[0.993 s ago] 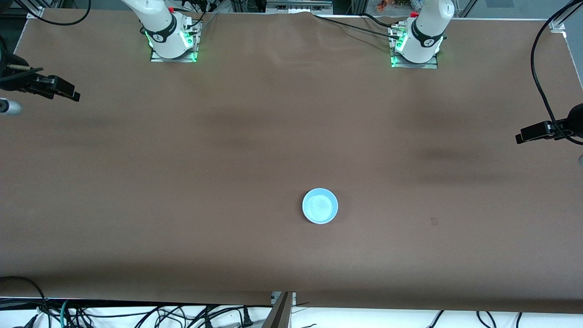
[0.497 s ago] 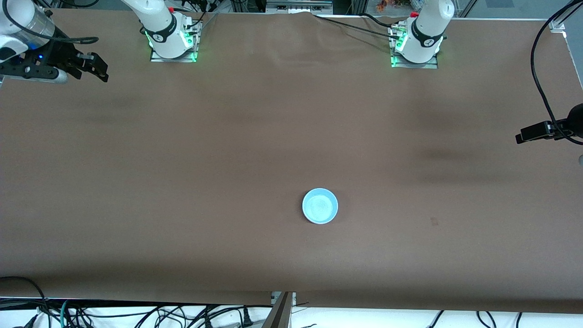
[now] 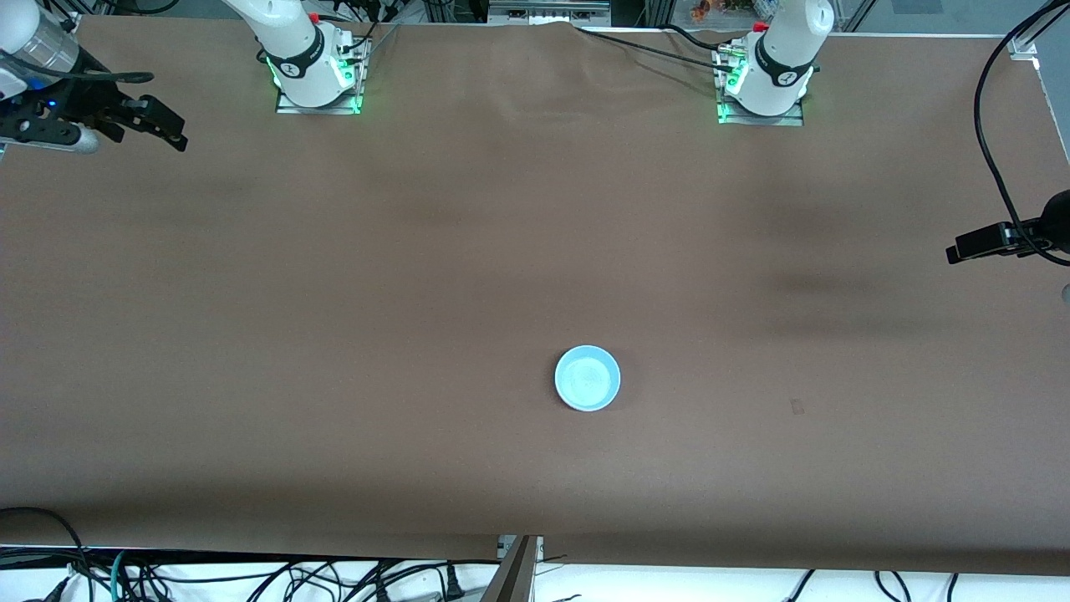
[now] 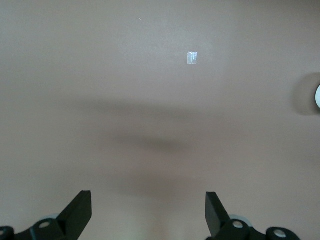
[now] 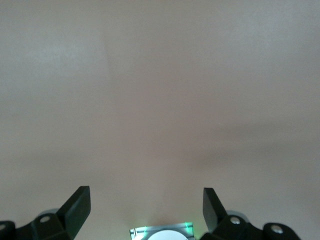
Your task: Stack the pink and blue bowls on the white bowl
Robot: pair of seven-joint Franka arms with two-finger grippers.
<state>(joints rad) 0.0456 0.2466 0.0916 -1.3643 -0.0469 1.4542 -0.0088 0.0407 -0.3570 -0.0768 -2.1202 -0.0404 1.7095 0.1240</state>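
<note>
The light blue bowl [image 3: 588, 378] sits upright on the brown table, near the middle and toward the front camera. Only a sliver of its rim [image 4: 317, 98] shows in the left wrist view. No pink bowl and no white bowl shows on its own in any view. My right gripper [image 3: 167, 124] is open and empty, up over the right arm's end of the table; its fingertips show spread in its wrist view [image 5: 146, 199]. My left gripper [image 3: 961, 247] is open and empty over the left arm's end of the table [image 4: 148, 201].
The two arm bases [image 3: 318, 79] [image 3: 762, 88] stand along the edge farthest from the front camera; the right one also shows in the right wrist view [image 5: 162, 234]. A small tape mark [image 3: 797, 407] lies beside the bowl toward the left arm's end. Cables hang past the table's edges.
My right gripper has swung toward its base side of the table, then drifted slightly outward. The left gripper and the blue bowl have not moved.
</note>
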